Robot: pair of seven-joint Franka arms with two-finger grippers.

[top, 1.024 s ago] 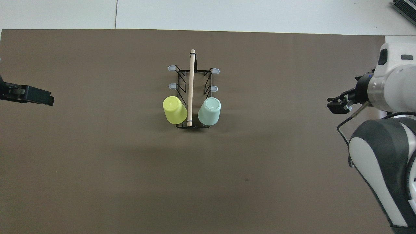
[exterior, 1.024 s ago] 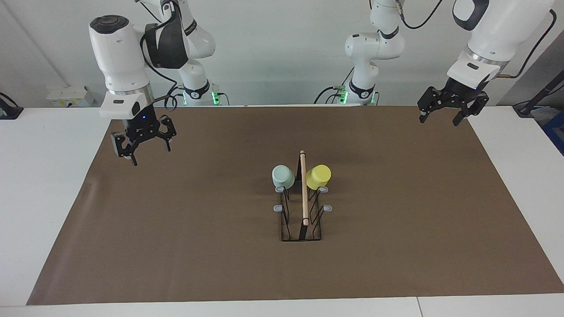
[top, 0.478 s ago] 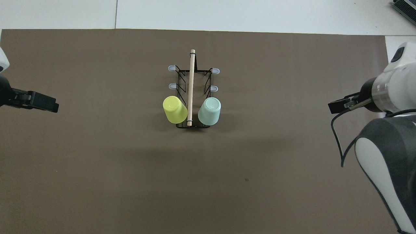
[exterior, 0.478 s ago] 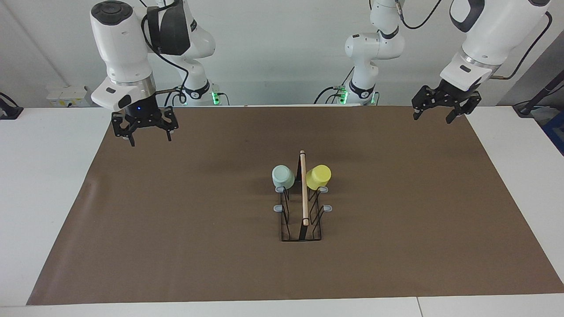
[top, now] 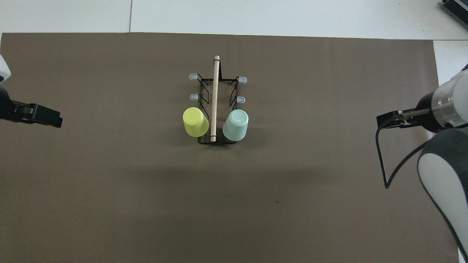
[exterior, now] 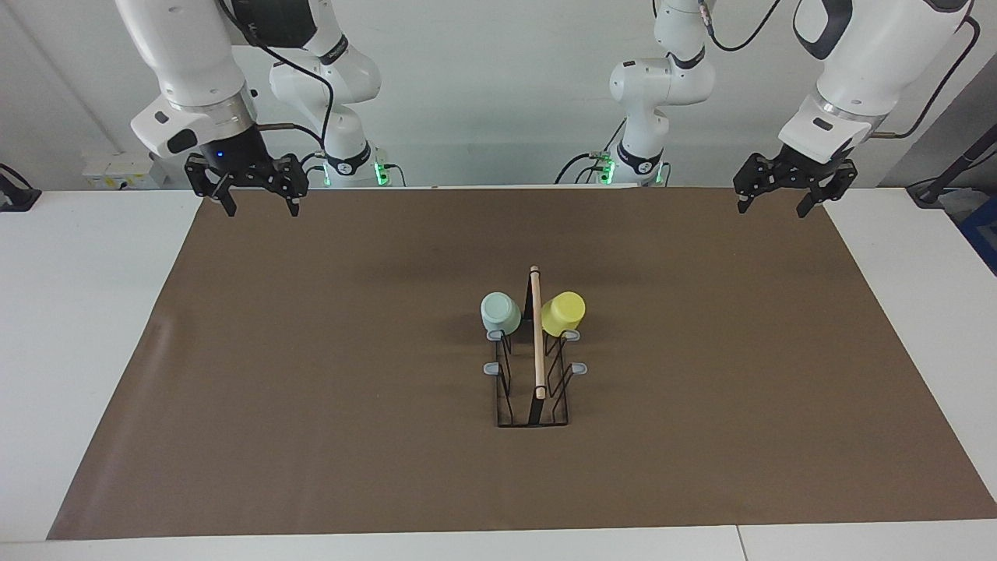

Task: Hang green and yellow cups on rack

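The black wire rack (exterior: pixel 533 405) with its wooden rod (exterior: pixel 536 335) stands in the middle of the brown mat. The mint green cup (exterior: pixel 500 312) and the yellow cup (exterior: pixel 563 312) hang upside down on the rack's two pegs nearest the robots, one on each side of the rod. In the overhead view the yellow cup (top: pixel 196 122) and green cup (top: pixel 236 125) flank the rod of the rack (top: pixel 215 91). My right gripper (exterior: pixel 262 209) is open and empty, raised over the mat's corner at the right arm's end. My left gripper (exterior: pixel 771 209) is open and empty over the corner at the left arm's end.
The brown mat (exterior: pixel 311 389) covers most of the white table (exterior: pixel 78 312). Several grey-tipped pegs (exterior: pixel 491 368) of the rack are bare. The grippers also show at the overhead view's side edges, the left gripper (top: pixel 47 117) and the right gripper (top: pixel 388 120).
My right gripper has risen and drawn back toward the robots' edge of the mat. My left gripper has shifted only slightly. The cups and rack have not moved.
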